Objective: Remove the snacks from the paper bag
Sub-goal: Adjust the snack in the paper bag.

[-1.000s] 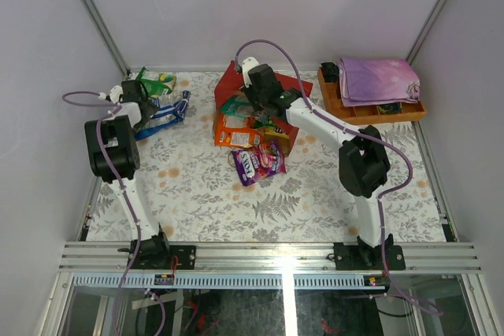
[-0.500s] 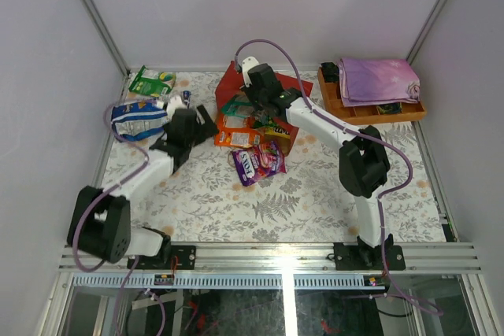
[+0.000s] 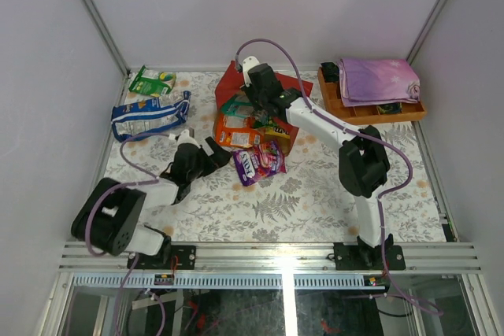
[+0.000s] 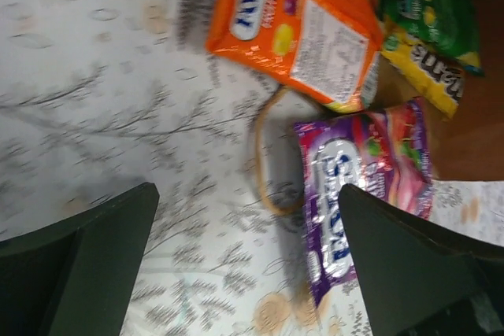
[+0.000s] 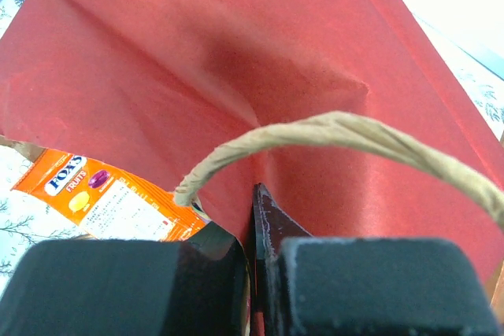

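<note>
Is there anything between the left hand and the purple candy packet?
Nothing visible. The open left hand faces the purple candy packet across bare tablecloth; only the paper bag's string handle lies flat beside the packet.

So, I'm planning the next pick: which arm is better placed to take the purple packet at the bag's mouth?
Left. The left tool is open and empty, facing the purple packet close ahead. The right tool is shut on the wall of the paper bag, so it looks occupied.
</note>
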